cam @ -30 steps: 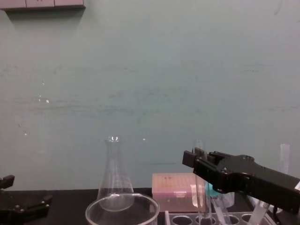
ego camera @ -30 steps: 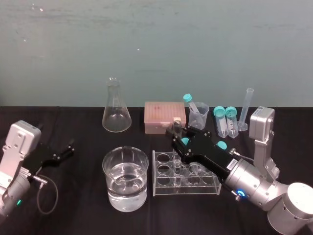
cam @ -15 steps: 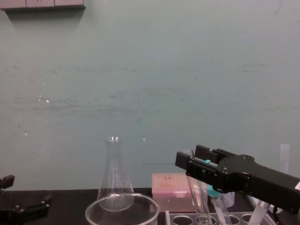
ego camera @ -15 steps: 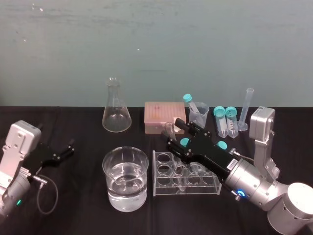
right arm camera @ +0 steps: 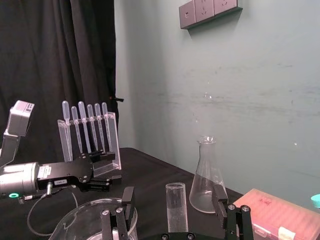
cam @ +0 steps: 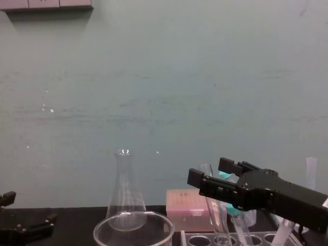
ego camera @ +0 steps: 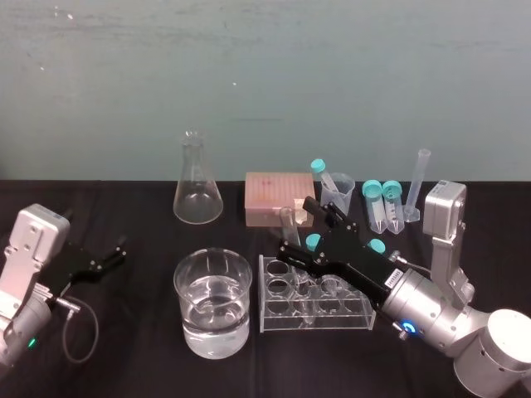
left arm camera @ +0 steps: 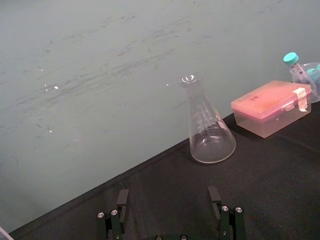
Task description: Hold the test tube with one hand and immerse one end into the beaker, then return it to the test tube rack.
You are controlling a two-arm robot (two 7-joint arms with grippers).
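On the black table [ego camera: 133, 348], the parked left gripper [left arm camera: 168, 195] holds its fingers apart, left of the wide clear glass beaker [ego camera: 212, 282]. The long clear test tube [ego camera: 287, 220] leans in the pale plastic rack [ego camera: 315, 322], base hidden, between the right gripper's [ego camera: 294, 226] spread fingers.
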